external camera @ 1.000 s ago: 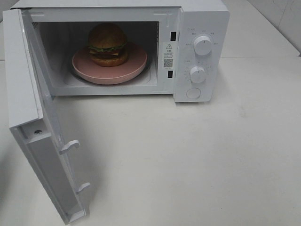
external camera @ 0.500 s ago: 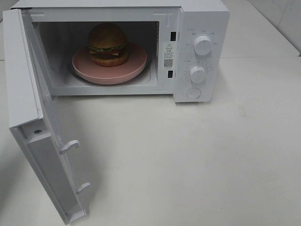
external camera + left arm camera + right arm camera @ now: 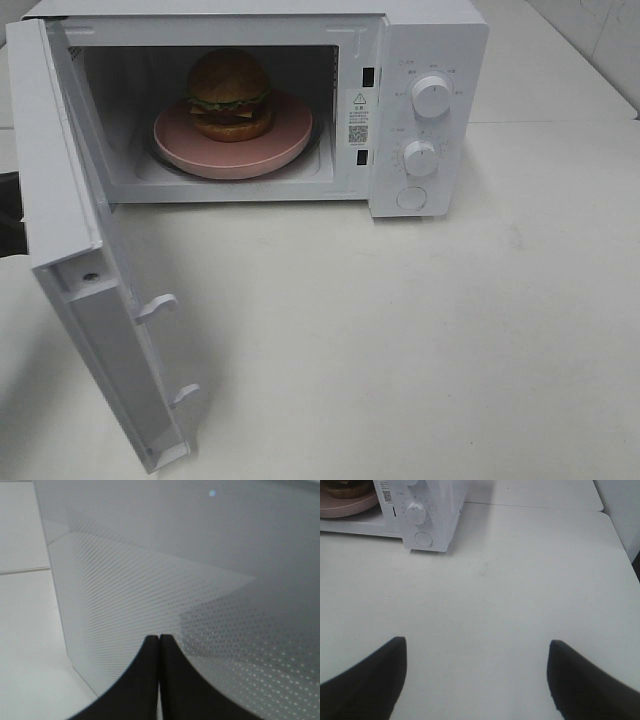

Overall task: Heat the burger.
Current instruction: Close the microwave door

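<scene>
Exterior high view: burger (image 3: 229, 93) on pink plate (image 3: 287, 150) inside microwave (image 3: 435, 45), door (image 3: 60, 200) open. Left gripper (image 3: 159, 647) pressed together at door's outer face; right gripper (image 3: 475, 645) spread, empty. Risk: closed jaws sliding off slick panel, door left ajar.

One burger (image 3: 229, 92), one plate (image 3: 287, 137), seemingly two knobs (image 3: 431, 96)

We see the burger (image 3: 228, 75) with a glossy smooth bun, the pink plate (image 3: 285, 135) matt and even, the microwave (image 3: 430, 50) in smooth white plastic-looking casing, its door pane (image 3: 150, 570) grey with a fine dotted mesh, the table (image 3: 450, 350) matt white, our left gripper (image 3: 159, 639) matt black
</scene>
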`<state>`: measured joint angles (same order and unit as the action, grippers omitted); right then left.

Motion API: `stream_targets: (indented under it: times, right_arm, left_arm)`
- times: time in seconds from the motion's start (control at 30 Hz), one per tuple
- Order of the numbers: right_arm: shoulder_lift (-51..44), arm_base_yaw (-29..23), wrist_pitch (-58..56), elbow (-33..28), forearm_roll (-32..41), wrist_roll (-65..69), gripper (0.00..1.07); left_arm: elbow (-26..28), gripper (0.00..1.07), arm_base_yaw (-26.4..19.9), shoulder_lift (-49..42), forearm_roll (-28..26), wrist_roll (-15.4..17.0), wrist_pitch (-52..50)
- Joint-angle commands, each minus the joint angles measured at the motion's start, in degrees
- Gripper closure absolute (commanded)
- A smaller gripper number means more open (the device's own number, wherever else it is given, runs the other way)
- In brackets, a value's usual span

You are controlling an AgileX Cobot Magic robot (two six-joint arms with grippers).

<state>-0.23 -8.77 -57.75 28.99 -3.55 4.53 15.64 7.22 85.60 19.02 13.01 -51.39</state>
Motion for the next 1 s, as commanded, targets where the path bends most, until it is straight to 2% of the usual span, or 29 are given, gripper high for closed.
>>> stream_targets:
  times: [0.03, 0.1, 0.37, 0.43, 0.47, 0.53, 0.63, 0.67, 0.7, 0.73, 0.8, 0.83, 1.0]
  right_arm:
    - [-1.5, 0.4, 0.7, -0.2, 0.1, -0.6, 0.32]
    - [-1.5, 0.4, 0.7, -0.2, 0.1, -0.6, 0.32]
    - [-1.5, 0.4, 0.7, -0.2, 0.1, -0.6, 0.32]
    - [-1.5, 0.4, 0.7, -0.2, 0.1, -0.6, 0.32]
    - [-1.5, 0.4, 0.7, -0.2, 0.1, -0.6, 0.32]
    - [-1.5, 0.4, 0.7, -0.2, 0.1, -0.6, 0.32]
    - [-1.5, 0.4, 0.7, -0.2, 0.1, -0.6, 0.32]
    - [-1.5, 0.4, 0.7, -0.2, 0.1, -0.6, 0.32]
    - [-1.5, 0.4, 0.7, -0.2, 0.1, -0.6, 0.32]
    - [-1.5, 0.4, 0.7, -0.2, 0.1, -0.6, 0.32]
    - [-1.5, 0.4, 0.7, -0.2, 0.0, -0.5, 0.32]
    - [-1.5, 0.4, 0.7, -0.2, 0.0, -0.5, 0.32]
    - [-1.5, 0.4, 0.7, -0.2, 0.1, -0.5, 0.32]
  left_arm:
    - [1.4, 1.07, 2.1, 1.4, -3.3, -0.2, -1.0]
    - [2.3, 1.07, 4.3, 3.2, -5.9, -0.2, -1.1]
    - [5.3, 1.07, 10.4, 6.7, -9.5, -0.2, -0.8]
    - [6.8, 1.07, 13.1, 7.7, -13.2, -0.2, -0.7]
    - [6.8, 1.07, 13.1, 7.7, -13.2, -0.2, -0.7]
    - [8.9, 1.07, 17.0, 8.8, -19.0, -1.7, -0.5]
    - [9.4, 1.07, 17.8, 9.2, -20.0, -2.5, -0.5]
    - [10.8, 1.07, 20.0, 9.9, -21.8, -4.5, -0.5]
    - [10.8, 1.07, 20.0, 9.9, -21.8, -4.5, -0.5]
    - [12.2, 1.07, 22.1, 10.8, -23.9, -6.4, -0.3]
    - [13.1, 1.07, 23.1, 11.3, -25.2, -7.2, 0.0]
    - [14.7, 1.07, 24.8, 12.3, -27.5, -8.5, 0.9]
    - [19.0, 1.07, 28.3, 14.7, -32.0, -9.5, 1.5]
